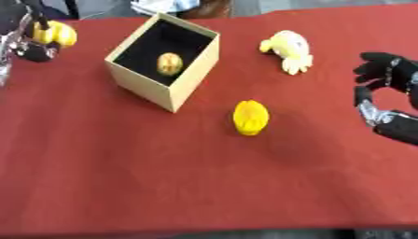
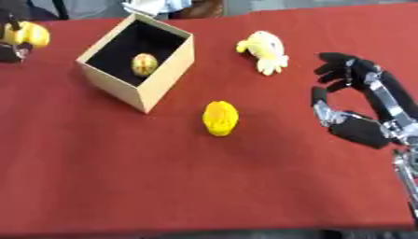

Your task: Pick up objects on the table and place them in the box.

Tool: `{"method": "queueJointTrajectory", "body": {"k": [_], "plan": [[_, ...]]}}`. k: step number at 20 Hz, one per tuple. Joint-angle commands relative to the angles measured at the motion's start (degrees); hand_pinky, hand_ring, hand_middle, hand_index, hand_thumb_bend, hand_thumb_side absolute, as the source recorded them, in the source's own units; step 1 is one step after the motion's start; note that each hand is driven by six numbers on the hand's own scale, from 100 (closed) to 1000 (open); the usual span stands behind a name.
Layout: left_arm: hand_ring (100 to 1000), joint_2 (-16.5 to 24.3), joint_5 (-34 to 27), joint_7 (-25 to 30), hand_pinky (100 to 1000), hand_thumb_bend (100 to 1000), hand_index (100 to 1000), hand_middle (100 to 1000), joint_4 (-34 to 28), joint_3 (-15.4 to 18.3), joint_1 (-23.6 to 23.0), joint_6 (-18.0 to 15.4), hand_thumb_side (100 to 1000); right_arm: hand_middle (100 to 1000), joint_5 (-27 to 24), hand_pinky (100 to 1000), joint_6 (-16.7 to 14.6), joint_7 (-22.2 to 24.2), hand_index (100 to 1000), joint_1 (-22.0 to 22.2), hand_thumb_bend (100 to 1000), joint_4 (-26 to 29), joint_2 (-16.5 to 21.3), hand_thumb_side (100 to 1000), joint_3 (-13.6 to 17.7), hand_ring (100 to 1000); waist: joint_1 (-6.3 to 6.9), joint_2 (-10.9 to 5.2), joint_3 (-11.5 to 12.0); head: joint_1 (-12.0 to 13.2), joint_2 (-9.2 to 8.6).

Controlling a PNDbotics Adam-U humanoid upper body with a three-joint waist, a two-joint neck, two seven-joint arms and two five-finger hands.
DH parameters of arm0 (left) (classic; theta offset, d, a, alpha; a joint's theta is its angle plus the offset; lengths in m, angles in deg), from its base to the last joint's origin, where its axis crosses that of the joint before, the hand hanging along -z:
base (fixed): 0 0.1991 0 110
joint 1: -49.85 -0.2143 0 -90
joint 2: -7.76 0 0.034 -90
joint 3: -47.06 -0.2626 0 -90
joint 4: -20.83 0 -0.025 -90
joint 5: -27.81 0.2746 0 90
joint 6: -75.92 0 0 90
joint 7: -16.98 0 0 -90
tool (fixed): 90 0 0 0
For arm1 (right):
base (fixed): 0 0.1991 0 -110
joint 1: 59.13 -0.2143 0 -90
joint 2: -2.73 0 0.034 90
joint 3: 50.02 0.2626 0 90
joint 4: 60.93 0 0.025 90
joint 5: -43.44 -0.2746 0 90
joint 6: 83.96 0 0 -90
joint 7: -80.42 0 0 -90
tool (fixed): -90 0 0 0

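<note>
pale yellow toy (image 2: 263,50) lies beside the box (image 2: 139,91) (nothing between).

Even, fairly bright light falls on the red cloth-covered table (image 1: 122,177), without glare. The open tan cardboard box (image 1: 143,84) has a dark, shadowed inside. Everything looks soft and slightly blurred, most at the edges far from the box.

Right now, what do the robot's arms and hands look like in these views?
The right hand has black fingers and thumb, a black palm block and shiny silver metal links between them. Its forearm is black with silver parts running along it. At the upper left edge, the left hand appears only partly: dark black shapes with a silvery, reflective part beside them. No cables or markings can be made out.
</note>
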Motion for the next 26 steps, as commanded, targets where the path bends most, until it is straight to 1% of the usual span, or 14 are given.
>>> {"method": "queueJointTrajectory", "body": {"k": [1, 4, 7, 11, 13, 14, 17, 19, 21, 22, 24, 25, 26], "plan": [[258, 2.71, -2.57, 0.68, 412, 280, 426, 256, -5.81, -1.34, 1.50, -1.58, 100, 707, 0.19, 650, -0.09, -0.10, 891, -0.46, 100, 0.43, 0.88, 348, 0.33, 717, 0.11, -1.10, 0.05, -0.13, -0.38], [266, 2.27, -5.07, 2.47, 421, 278, 436, 266, -10.45, -3.80, 2.17, -3.16, 100, 706, 0.14, 650, -0.14, 0.01, 891, -0.65, 100, 0.45, 0.82, 348, 0.21, 716, 0.09, -1.08, -0.21, 0.06, -0.63], [273, 2.02, -7.28, 4.93, 429, 276, 445, 275, -14.88, -7.24, 2.81, -5.42, 100, 706, 0.11, 650, -0.13, 0.07, 891, -0.68, 100, 0.41, 0.85, 348, 0.18, 716, 0.06, -1.07, -0.47, 0.14, -0.76], [289, 1.33, -9.43, 8.69, 444, 276, 462, 293, -20.46, -11.38, 2.94, -7.04, 100, 706, 0.04, 649, -0.16, 0.18, 891, -0.85, 100, 0.36, 0.84, 348, 0.04, 716, 0.19, -1.12, -0.61, 0.25, -0.88], [298, 0.82, -9.67, 10.76, 450, 279, 472, 302, -21.19, -13.33, 3.14, -7.32, 100, 706, 0.00, 650, -0.19, 0.30, 891, -0.95, 100, 0.32, 0.80, 349, -0.06, 716, 0.22, -1.15, -0.71, 0.21, -0.91], [300, 0.63, -9.70, 11.85, 452, 281, 475, 305, -21.29, -13.81, 3.26, -7.44, 100, 706, 0.00, 650, -0.21, 0.34, 890, -0.97, 100, 0.31, 0.80, 349, -0.07, 716, 0.22, -1.15, -0.75, 0.20, -0.93], [335, -0.10, -9.23, 15.02, 481, 297, 513, 347, -19.82, -15.79, 2.94, -8.46, 100, 706, 0.02, 650, -0.17, 0.24, 890, -0.86, 100, 0.29, 0.90, 348, 0.06, 716, 0.23, -1.13, -1.06, 0.11, -1.01], [363, -0.56, -8.52, 16.94, 499, 308, 541, 378, -18.46, -16.50, 2.72, -9.07, 100, 706, 0.02, 650, -0.16, 0.16, 891, -0.84, 100, 0.29, 0.92, 348, 0.11, 716, 0.24, -1.12, -1.14, 0.07, -1.00], [429, -0.82, -7.79, 18.37, 539, 349, 609, 451, -17.39, -16.71, 2.41, -9.56, 100, 706, 0.02, 650, -0.16, 0.17, 891, -0.86, 100, 0.29, 0.90, 348, 0.11, 716, 0.23, -1.11, -1.12, -0.03, -1.06], [487, -0.89, -7.53, 18.95, 581, 389, 664, 514, -16.98, -16.70, 2.21, -9.83, 100, 706, 0.03, 650, -0.16, 0.18, 891, -0.88, 100, 0.29, 0.89, 348, 0.10, 716, 0.23, -1.10, -1.09, -0.07, -1.08], [568, -0.72, -7.55, 19.83, 655, 461, 763, 613, -16.62, -16.26, 1.50, -10.36, 100, 706, 0.05, 650, -0.16, 0.18, 891, -0.88, 100, 0.28, 0.91, 348, 0.12, 716, 0.19, -1.07, -0.97, -0.15, -1.06], [602, -0.50, -7.60, 19.93, 680, 499, 799, 655, -16.79, -15.85, 1.11, -10.47, 135, 706, 0.06, 650, -0.16, 0.17, 891, -0.88, 100, 0.28, 0.93, 348, 0.15, 716, 0.16, -1.06, -0.91, -0.19, -1.05], [602, -0.31, -7.63, 20.01, 680, 499, 799, 655, -17.05, -15.54, 0.80, -10.52, 135, 706, 0.07, 650, -0.16, 0.15, 891, -0.88, 100, 0.28, 0.94, 348, 0.16, 716, 0.14, -1.05, -0.88, -0.21, -1.05]]}}
